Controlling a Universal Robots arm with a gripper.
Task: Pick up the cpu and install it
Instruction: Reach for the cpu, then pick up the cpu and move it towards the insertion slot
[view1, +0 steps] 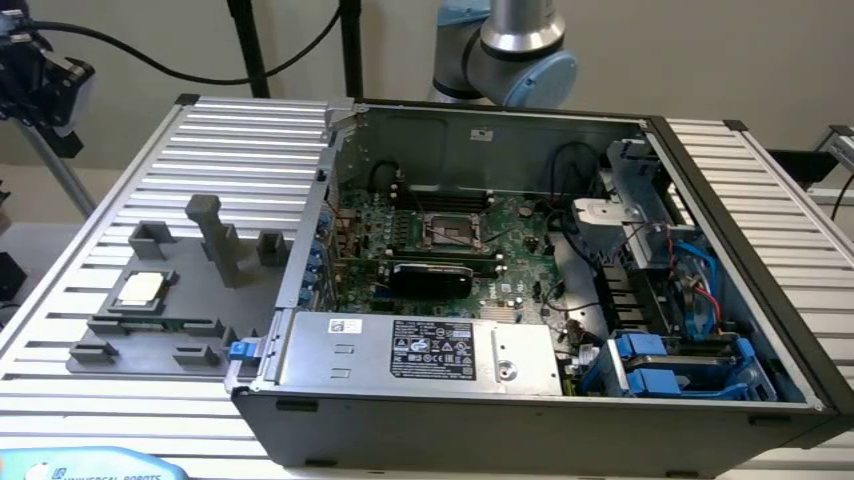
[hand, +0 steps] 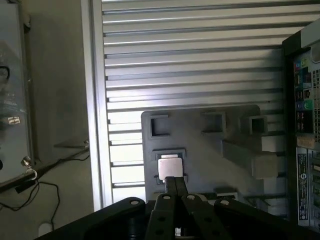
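Fixture plate (view1: 160, 330): at the exterior view's left you see it lying flat on the slatted table (view1: 80, 260).
Cpu (view1: 140, 288): it sits in a square nest on that plate, untouched.
Gripper (hand: 175, 181): your wrist view shows its fingers pressed together, holding nothing, well apart from the cpu.
Computer case (view1: 534, 420): open, just beside the plate, with the green motherboard (view1: 514, 275) and its socket (view1: 447, 232) inside.

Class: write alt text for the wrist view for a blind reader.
The shut gripper hangs above the cpu, which lies in a grey fixture on a slatted metal table. A computer case edges the frame.
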